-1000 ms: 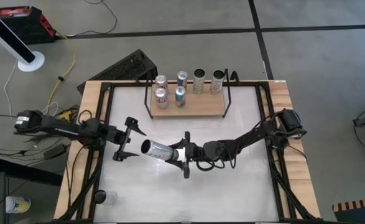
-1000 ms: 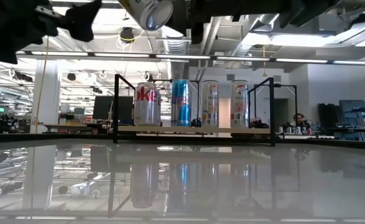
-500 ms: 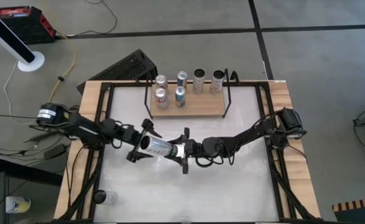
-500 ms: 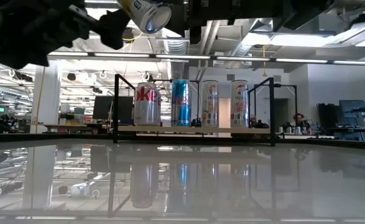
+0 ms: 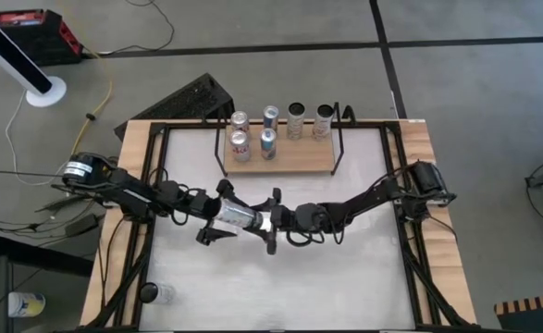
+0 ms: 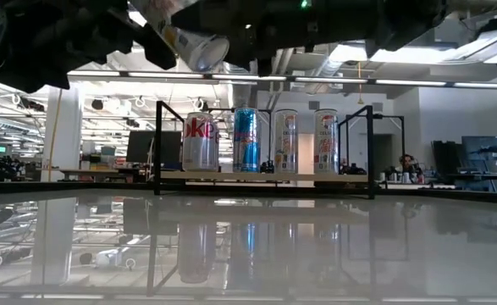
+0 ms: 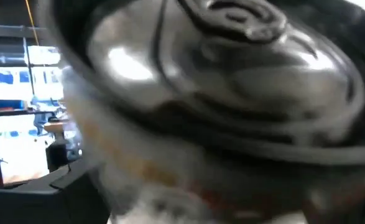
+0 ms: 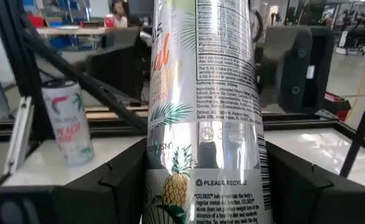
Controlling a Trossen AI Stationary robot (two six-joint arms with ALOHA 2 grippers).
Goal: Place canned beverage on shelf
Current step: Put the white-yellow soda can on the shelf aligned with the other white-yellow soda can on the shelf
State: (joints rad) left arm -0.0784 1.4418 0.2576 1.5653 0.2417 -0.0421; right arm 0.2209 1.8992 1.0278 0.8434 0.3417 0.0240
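A silver beverage can with a pineapple print hangs level above the middle of the table, and my right gripper is shut on it. My left gripper is open, one finger on each side of the can's lid end. Whether it touches the can, I cannot tell. The lid with its pull tab fills the left wrist view. The shelf, a light-wood board in a black wire frame, stands at the table's far edge. Several cans stand upright on it. My right gripper pinches the can's side wall near its bottom end between its two fingers. The fingers come level from the table's right and lie along the can. The can is lifted clear of the table, roughly level, with its lid end toward the table's left.
A white can with a peach label stands near the table's near left corner. A black crate lies on the floor beyond the far left corner. A black frame runs along the table's sides.
My left gripper has gone toward the table's right edge, up to the can, and its open fingers now stand around the lid end. My right gripper has carried the can slightly down.
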